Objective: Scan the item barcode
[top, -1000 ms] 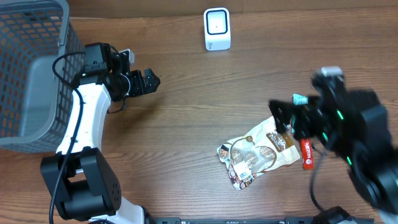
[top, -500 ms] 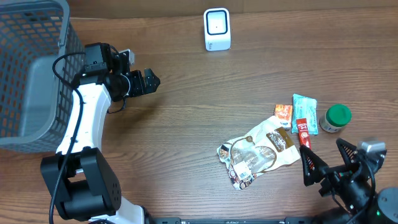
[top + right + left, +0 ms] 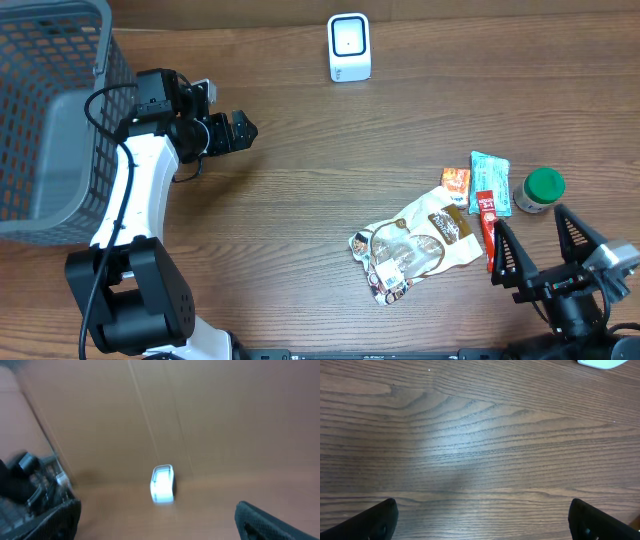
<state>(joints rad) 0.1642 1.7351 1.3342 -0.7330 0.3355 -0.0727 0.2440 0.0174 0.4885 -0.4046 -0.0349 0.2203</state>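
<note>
Both claws gape empty; the bag lies right of centre on the table, long axis rising rightward, just left of my right claw, the left claw well apart upper left.

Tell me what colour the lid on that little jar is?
The lid is green, seen best in the overhead view.

Honestly nothing here is readable. The snack bag has a brown label patch and the red stick packet carries white lettering, but both are way too small to make out. Same goes for the print on the teal packet.
</note>
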